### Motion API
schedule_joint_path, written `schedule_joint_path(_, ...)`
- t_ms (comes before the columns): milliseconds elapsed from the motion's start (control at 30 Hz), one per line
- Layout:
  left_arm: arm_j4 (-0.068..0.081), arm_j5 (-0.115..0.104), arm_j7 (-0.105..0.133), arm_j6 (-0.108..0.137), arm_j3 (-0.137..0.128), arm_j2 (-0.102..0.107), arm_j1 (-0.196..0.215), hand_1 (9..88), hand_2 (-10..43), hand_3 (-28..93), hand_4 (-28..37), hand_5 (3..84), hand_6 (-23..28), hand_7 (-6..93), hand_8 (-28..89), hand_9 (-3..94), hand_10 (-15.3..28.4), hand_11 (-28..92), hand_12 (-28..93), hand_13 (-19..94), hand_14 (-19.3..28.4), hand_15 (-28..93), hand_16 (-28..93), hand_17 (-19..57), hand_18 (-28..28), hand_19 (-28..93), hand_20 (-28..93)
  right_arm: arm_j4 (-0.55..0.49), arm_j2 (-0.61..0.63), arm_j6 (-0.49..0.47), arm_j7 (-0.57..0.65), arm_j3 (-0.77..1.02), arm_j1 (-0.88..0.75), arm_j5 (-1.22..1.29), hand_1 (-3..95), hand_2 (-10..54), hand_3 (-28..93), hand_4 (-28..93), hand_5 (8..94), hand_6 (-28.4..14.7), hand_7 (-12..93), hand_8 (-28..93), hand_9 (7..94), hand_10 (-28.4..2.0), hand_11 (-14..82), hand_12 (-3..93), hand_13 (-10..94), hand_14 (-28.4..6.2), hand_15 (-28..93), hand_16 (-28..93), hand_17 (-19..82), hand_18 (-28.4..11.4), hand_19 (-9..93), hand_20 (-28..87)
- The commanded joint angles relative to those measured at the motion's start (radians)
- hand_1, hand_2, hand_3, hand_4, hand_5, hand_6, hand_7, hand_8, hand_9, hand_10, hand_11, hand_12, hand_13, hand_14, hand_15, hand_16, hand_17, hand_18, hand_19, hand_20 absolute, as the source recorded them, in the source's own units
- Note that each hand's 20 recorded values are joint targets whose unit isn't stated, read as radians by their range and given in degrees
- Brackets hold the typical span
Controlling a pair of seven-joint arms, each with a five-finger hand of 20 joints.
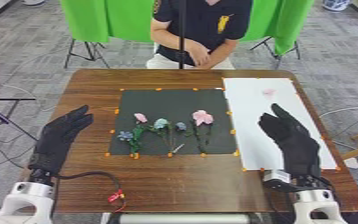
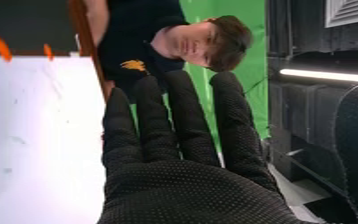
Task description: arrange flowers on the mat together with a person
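Flanking the dark mat (image 1: pixel 155 102) on the desk (image 1: pixel 94 95), both hands grip nothing. The left hand (image 1: pixel 63 131) is held straight beside the mat's left edge; the right hand (image 1: pixel 286 131), over the white sheet (image 1: pixel 253 120), has its fingers extended and slightly spread. Presumably they are so placed to leave the mat accessible from either side. The flowers lie on the mat, side by side: blue flower (image 1: pixel 125 135), small pink flower (image 1: pixel 141 117), pale blue flower (image 1: pixel 161 123), dusky blue flower (image 1: pixel 181 126) and large pink flower (image 1: pixel 202 118). Blooms mostly point away from the robot, likely to form a row.

Limitations: stems overlap on the left, and their ownership cannot be settled. A pale pink item (image 1: pixel 269 92) on the sheet may be a bloom; unconfirmed. The right forearm hides part of the sheet.
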Motion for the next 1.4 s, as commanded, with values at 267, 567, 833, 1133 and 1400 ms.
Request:
schedule_joint_path(267, 0.013, -0.017, -0.005, -0.011, 0.001, -0.015, 0.007, 23.6, 3.9, 62, -21.4, 45.0, 6.0, 5.3, -4, 42.5, 14.4, 12, 12, 30, 16.3, 8, 3, 2.1, 11.3, 4, 13, -0.004, -0.004, 0.009, -0.014, -0.006, -0.003, -0.016, 5.2, 2.8, 79, -18, 42.2, -1.2, 9, -9, 44.4, -16.0, 4.9, 11.5, 33, -13.9, 9, 14, 20, -12.9, 4, 28)
schedule_joint_path(567, 0.023, -0.035, 0.019, -0.005, 0.002, -0.003, -0.003, 23.2, 3.1, 63, -21.2, 44.7, 5.9, 5.2, -4, 42.5, 14.4, 12, 12, 30, 16.3, 8, 3, 2.0, 11.3, 4, 13, 0.002, 0.001, 0.006, -0.016, -0.017, 0.016, -0.039, 5.9, 2.5, 80, -18, 44.6, -1.4, 9, -9, 45.4, -16.0, 5.2, 11.4, 34, -11.7, 10, 12, 20, -12.8, 3, 28)
schedule_joint_path(833, 0.025, -0.04, 0.031, 0.004, 0.012, 0.0, -0.002, 22.4, 2.0, 63, -20.6, 44.5, 5.6, 5.2, -4, 42.5, 14.4, 11, 13, 30, 16.2, 7, 3, 2.0, 11.4, 4, 13, 0.005, 0.0, -0.003, -0.008, -0.017, 0.02, -0.044, 6.1, 2.2, 81, -18, 45.5, -1.4, 10, -9, 46.0, -16.0, 5.3, 11.3, 34, -11.5, 10, 11, 21, -12.6, 3, 28)
schedule_joint_path(1133, 0.027, -0.04, 0.028, 0.003, 0.013, 0.002, -0.007, 22.4, 1.8, 63, -20.5, 44.4, 5.5, 5.3, -4, 42.5, 14.4, 11, 13, 30, 16.3, 7, 3, 1.9, 11.4, 4, 13, 0.01, 0.0, -0.004, -0.002, -0.015, 0.02, -0.056, 6.4, 2.3, 81, -18, 48.0, -1.7, 10, -9, 48.0, -16.1, 5.7, 11.4, 34, -11.6, 11, 10, 21, -12.5, 2, 28)
schedule_joint_path(1400, 0.026, -0.041, 0.028, 0.003, 0.013, -0.001, -0.002, 22.5, 1.8, 62, -20.5, 44.5, 5.6, 5.4, -4, 42.6, 14.4, 11, 13, 30, 16.2, 8, 3, 2.0, 11.4, 4, 13, 0.008, -0.003, -0.011, 0.003, -0.006, 0.011, -0.066, 7.8, 1.1, 81, -18, 49.2, -1.6, 11, -9, 48.8, -16.0, 5.8, 11.5, 34, -11.7, 11, 10, 21, -12.4, 2, 28)
